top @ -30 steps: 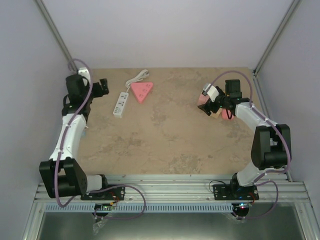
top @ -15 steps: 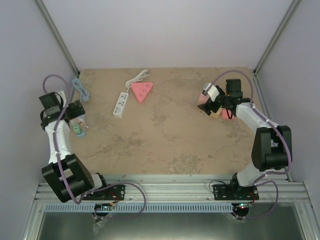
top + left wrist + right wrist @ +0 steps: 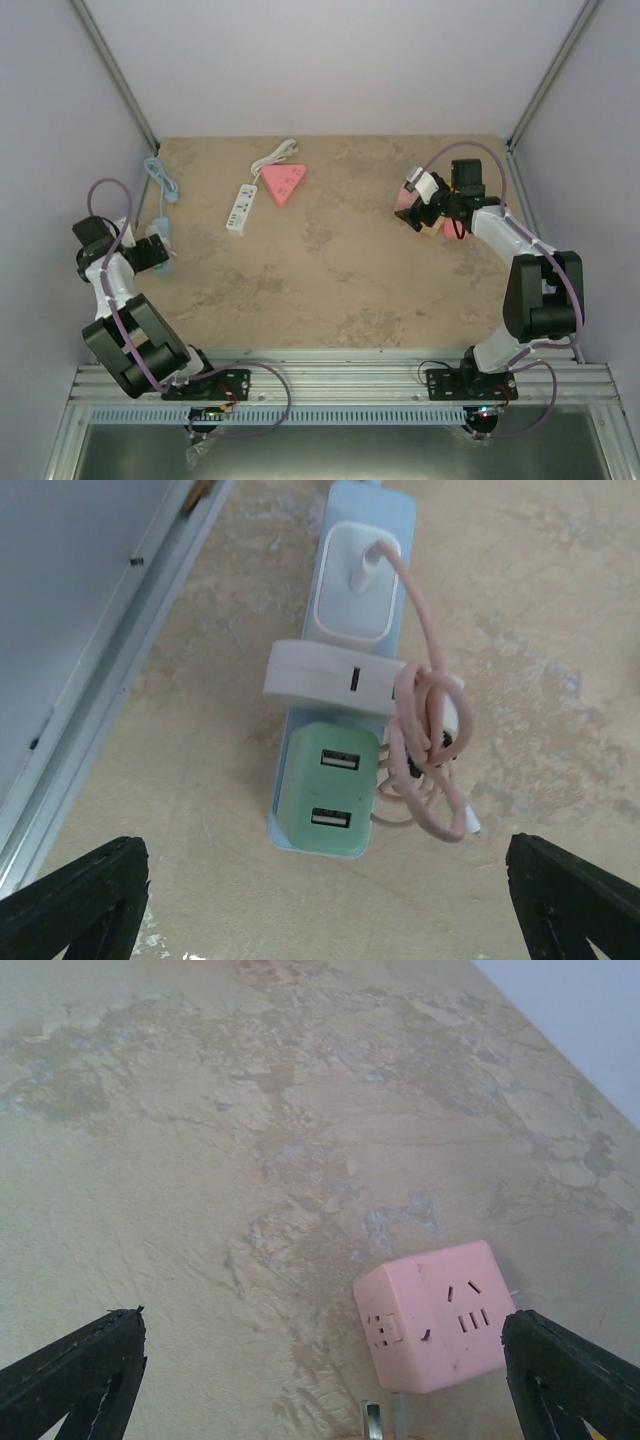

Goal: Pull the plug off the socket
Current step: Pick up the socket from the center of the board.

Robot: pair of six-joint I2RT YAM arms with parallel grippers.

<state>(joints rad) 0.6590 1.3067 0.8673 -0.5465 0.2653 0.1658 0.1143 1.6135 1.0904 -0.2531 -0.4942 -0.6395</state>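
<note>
Plugs point(image 3: 340, 675) still sit in the strip point(image 3: 395, 510); your left arm point(image 3: 105, 278) now hovers over them, both jaws wide open, empty.

Pale blue power strip point(image 3: 345, 500) on beige stone-pattern table point(image 3: 330, 270), at left edge beside metal frame rail point(image 3: 120, 650). Plugged in row along strip: white charger plug point(image 3: 352, 585) at one end, white oblong adapter point(image 3: 330, 675) in middle, green two-port USB charger point(image 3: 328, 790) at other end. Pink coiled cable point(image 3: 425, 750) just beside adapter. White power strip point(image 3: 240, 208) and pink triangular socket point(image 3: 283, 183) side by side, far centre-left. Pink cube socket point(image 3: 430, 1315) at right.
</note>
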